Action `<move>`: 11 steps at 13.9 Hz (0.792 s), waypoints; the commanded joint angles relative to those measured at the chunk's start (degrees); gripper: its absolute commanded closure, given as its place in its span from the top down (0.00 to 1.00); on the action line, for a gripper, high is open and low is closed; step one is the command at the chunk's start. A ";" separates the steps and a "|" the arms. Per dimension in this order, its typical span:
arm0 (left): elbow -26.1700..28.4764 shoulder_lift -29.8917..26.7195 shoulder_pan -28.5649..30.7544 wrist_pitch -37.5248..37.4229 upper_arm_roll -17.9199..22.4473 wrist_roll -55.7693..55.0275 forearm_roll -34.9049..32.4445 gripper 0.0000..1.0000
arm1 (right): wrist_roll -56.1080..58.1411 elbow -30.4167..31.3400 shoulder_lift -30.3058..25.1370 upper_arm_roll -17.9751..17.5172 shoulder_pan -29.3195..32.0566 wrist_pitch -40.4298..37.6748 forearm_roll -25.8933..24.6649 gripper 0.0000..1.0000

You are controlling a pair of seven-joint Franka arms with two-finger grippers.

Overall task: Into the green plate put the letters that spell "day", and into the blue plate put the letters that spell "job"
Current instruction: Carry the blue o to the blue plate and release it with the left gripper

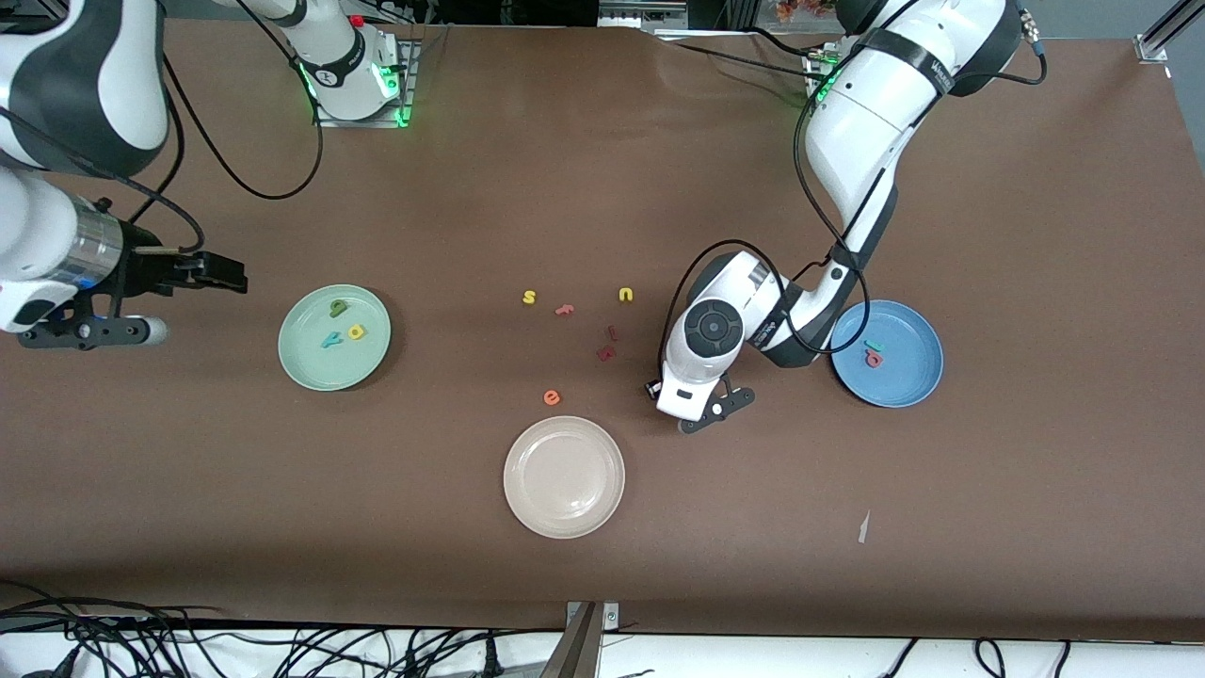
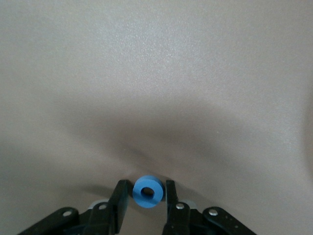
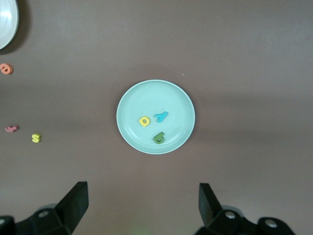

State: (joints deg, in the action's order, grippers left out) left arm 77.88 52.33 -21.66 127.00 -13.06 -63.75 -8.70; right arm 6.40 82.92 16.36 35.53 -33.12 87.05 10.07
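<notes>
right gripper (image 1: pixel 221 273) waits w/ jaws spread wide, up above the green plate (image 1: pixel 301 363), which already holds d, a, y (image 1: pixel 344 322). left gripper (image 2: pixel 145 196) sits low on the cloth btwn the cream plate (image 1: pixel 527 508) and the blue plate (image 1: pixel 918 381), fingers closing on the blue "o" (image 2: pixel 148 191). j and b (image 1: pixel 874 354) lie in the blue plate; bare cloth btwn looks like open room for the carry.

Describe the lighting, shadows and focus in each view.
Front view: even light, sharp, faint sheen on the cream-white plate. Left wrist view: table washed pale, a soft dark shadow above the blue "o" between the left gripper fingers. Right wrist view: even and sharp on the green plate.
</notes>
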 commanded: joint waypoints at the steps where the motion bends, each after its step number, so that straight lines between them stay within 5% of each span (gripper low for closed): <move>1: -1.77 0.84 -0.84 -0.17 0.84 -0.33 0.35 0.24 | 0.63 0.05 -6.06 -17.11 16.01 0.13 -5.04 1.00; 3: -1.77 0.67 -0.67 -0.26 0.76 0.03 0.35 0.19 | 0.02 0.48 -7.47 -24.16 23.42 0.92 -5.58 1.00; 7: -1.60 -1.43 0.99 -1.05 0.58 2.29 0.09 0.12 | -0.34 17.33 -20.99 -34.61 33.95 10.30 -7.68 1.00; 8: -0.90 -2.75 1.70 -2.01 0.49 4.23 0.53 0.12 | -0.16 15.97 -20.67 -38.83 36.61 10.42 -8.13 1.00; 11: 4.18 -8.54 6.26 -7.29 -0.12 12.92 0.97 0.09 | -1.21 14.73 -19.97 -38.79 36.46 8.14 -9.46 1.00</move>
State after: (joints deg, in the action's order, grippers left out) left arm 76.45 49.72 -18.55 122.11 -12.74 -56.63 -8.71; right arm 5.99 96.33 -2.82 -2.57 2.11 95.13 1.55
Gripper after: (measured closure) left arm 0.722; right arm 0.000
